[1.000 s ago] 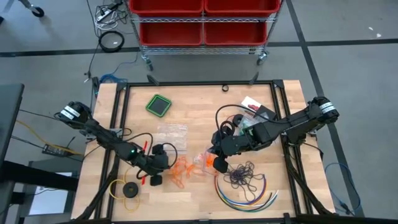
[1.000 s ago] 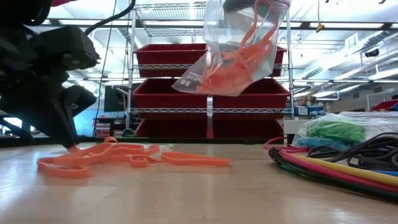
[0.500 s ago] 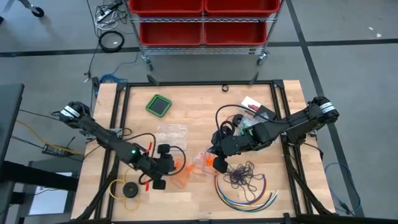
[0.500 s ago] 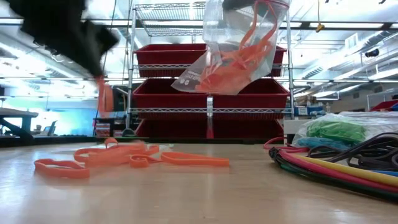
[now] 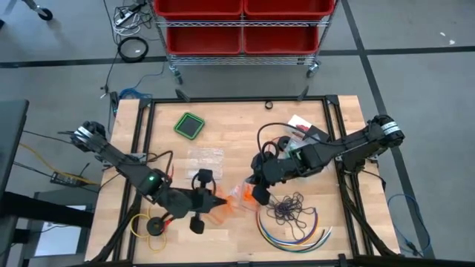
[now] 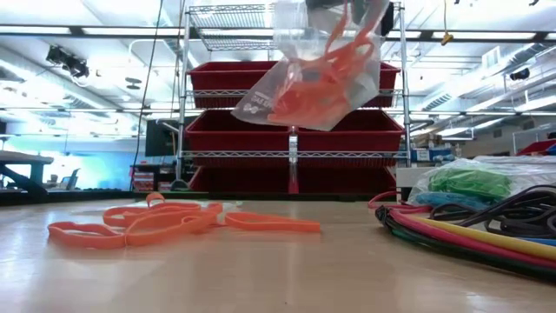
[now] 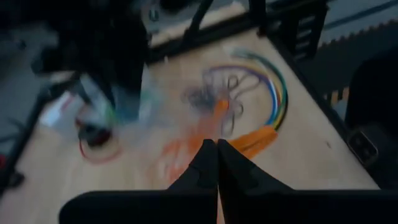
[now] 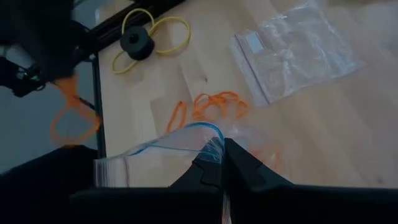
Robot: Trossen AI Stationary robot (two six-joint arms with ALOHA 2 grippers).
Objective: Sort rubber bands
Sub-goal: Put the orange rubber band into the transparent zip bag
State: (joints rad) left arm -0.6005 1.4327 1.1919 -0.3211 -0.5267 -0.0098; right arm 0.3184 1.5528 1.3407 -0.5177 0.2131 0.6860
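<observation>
Loose orange rubber bands (image 6: 174, 222) lie on the wooden table (image 5: 237, 141) between the two arms. My left gripper (image 5: 213, 195) is raised above them, shut on one orange band (image 8: 71, 115); it is out of the low view. My right gripper (image 5: 251, 191) is shut on a clear plastic bag (image 6: 313, 69) with orange bands inside, held high over the table. A bunch of dark purple bands (image 5: 291, 210) lies near the front right. My left gripper pinches the orange band at the top of its loop (image 8: 65, 84) between its two shut fingers, which slant down toward the table's right. The loop hangs slack below the fingers, clear of the table. My right gripper pinches the bag's top edge at the blue zip strip (image 8: 208, 140) between its two fingers, slanting down from the right. The bag hangs below, tilted and lifted clear of the table, its mouth (image 8: 155, 149) gaping beside the fingers.
An empty clear bag (image 5: 204, 157) lies at mid-table, a green square object (image 5: 191, 124) behind it. A yellow ring with a black disc (image 5: 152, 225) sits front left. Curved coloured cables (image 5: 293, 230) lie front right. A bag of green bands (image 6: 473, 184) sits right.
My left gripper has risen from the orange bands on the table, taking one band up with it, and has moved toward the right gripper's bag while rolling. It has left the low view. The other bands stay on the table. The bag has tipped slightly.
</observation>
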